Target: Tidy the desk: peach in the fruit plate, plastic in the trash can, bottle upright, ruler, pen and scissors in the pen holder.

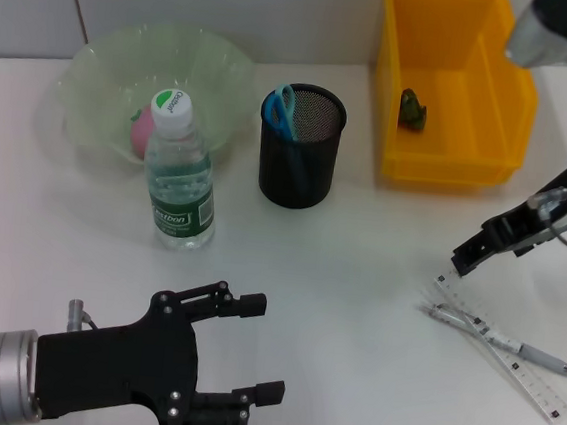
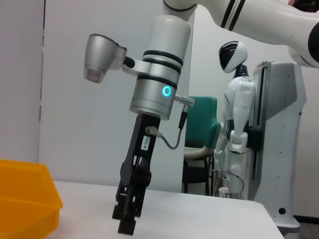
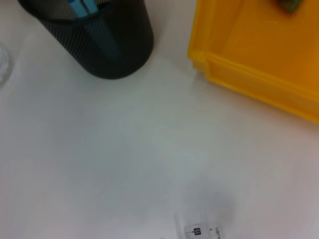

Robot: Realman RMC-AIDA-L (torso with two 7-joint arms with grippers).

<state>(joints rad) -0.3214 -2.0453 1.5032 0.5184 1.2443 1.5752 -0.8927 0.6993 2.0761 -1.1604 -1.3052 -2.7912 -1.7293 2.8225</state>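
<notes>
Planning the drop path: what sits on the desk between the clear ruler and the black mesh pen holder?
Nothing: in the head view bare white desk runs from the clear plastic ruler to the black mesh pen holder.

My black grippers look matt; pen holder is fine black mesh, bottle clear glossy plastic, ruler transparent, bin smooth yellow plastic.

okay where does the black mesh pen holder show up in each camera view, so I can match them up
Head view: the pen holder stands upper centre, between the bottle and the yellow bin.
Left wrist view: not in it; only the right claw above the table and a corner of the bin.
Right wrist view: its wall fills the top left corner.
Shared landmark: the yellow bin, in all three.
</notes>
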